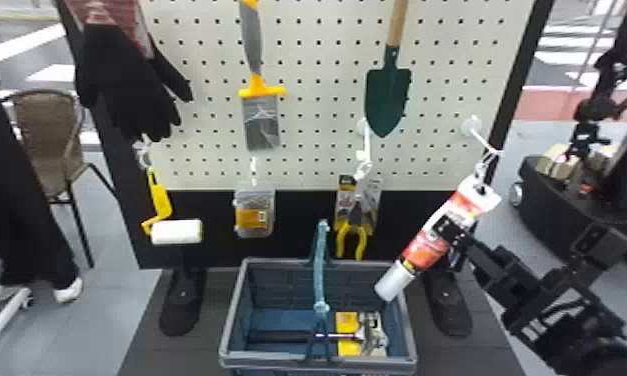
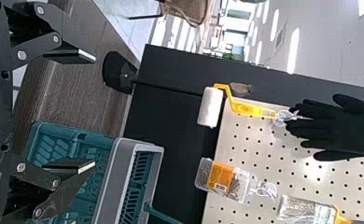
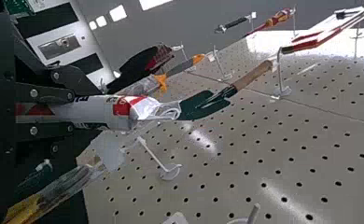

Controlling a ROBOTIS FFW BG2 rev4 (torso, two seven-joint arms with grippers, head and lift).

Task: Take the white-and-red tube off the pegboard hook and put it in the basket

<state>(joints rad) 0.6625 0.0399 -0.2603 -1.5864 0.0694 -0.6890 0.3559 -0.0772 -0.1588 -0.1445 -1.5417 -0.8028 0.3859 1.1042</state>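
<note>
In the head view my right gripper (image 1: 451, 231) is shut on the middle of the white-and-red tube (image 1: 423, 246). The tube leans, with its grey end low over the basket's (image 1: 412, 320) right rim and its tag end up right. Its tie loop overlaps the tip of the right hook (image 1: 483, 139); I cannot tell if it is threaded there. The right wrist view has that gripper (image 3: 71, 112) clamped around the tube (image 3: 96, 111), its loop extending across the trowel's blade. In the left wrist view my left gripper (image 2: 94, 112) is open and holds nothing, beside the basket (image 2: 116, 179).
A hammer (image 1: 282, 337) and a yellow item (image 1: 347, 322) lie in the basket, whose handle (image 1: 319, 265) stands up. The pegboard (image 1: 322, 115) holds gloves (image 1: 122, 75), a brush (image 1: 260, 120), a trowel (image 1: 388, 95), pliers (image 1: 352, 235), a paint roller (image 1: 177, 232) and a small pack (image 1: 254, 215).
</note>
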